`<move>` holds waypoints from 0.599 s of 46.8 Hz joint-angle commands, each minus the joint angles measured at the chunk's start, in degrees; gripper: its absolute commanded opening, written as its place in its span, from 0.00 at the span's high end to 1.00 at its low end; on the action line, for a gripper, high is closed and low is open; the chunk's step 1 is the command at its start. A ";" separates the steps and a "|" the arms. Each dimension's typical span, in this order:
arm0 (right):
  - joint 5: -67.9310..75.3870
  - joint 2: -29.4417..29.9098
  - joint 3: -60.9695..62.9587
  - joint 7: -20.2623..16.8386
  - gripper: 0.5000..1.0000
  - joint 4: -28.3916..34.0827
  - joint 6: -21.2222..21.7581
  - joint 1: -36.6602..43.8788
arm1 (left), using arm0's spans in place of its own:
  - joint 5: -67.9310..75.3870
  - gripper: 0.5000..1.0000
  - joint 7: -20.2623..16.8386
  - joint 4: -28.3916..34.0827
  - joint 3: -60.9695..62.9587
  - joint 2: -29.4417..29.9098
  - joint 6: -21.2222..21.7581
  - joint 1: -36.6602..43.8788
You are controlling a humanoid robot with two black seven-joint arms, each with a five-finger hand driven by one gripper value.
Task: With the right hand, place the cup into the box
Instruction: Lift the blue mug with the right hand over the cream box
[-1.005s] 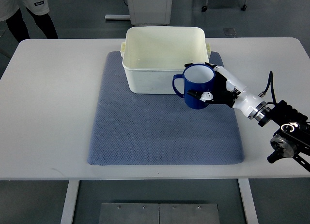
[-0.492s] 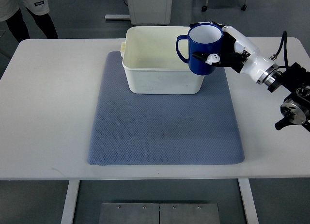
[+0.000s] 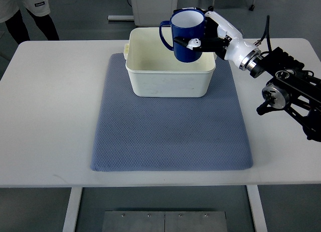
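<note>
The blue mug [image 3: 187,35] is gripped around its body by the fingers of the right hand [image 3: 210,36] and held upright in the air above the open cream plastic box [image 3: 169,82], over its far right part, handle pointing left. It should be lowered straight down, kept level (well clear of the rim), and the fingers loosened only once its base is judged to rest on the floor of the box, which sits on a blue mat [image 3: 170,136]
</note>
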 commanded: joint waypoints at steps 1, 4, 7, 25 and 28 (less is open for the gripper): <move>-0.10 2.55 0.02 -0.12 1.00 -2.49 -0.08 0.47 | 0.00 0.00 0.00 0.02 0.01 0.00 -0.03 0.01; -0.10 4.31 0.02 -0.12 1.00 -4.16 -0.25 0.91 | 0.00 0.00 0.00 0.02 0.01 0.00 0.05 0.01; -0.10 5.98 0.02 -0.39 1.00 -6.09 -0.78 1.17 | 0.00 0.00 0.00 0.02 0.01 0.00 0.05 0.01; -0.45 15.03 0.02 -0.04 1.00 -17.69 -0.87 2.32 | 0.00 0.00 0.00 0.02 0.01 0.00 -0.03 0.01; -0.54 16.00 0.02 0.14 1.00 -19.36 -0.87 2.32 | 0.00 0.00 0.00 0.02 -0.08 0.00 -0.03 0.01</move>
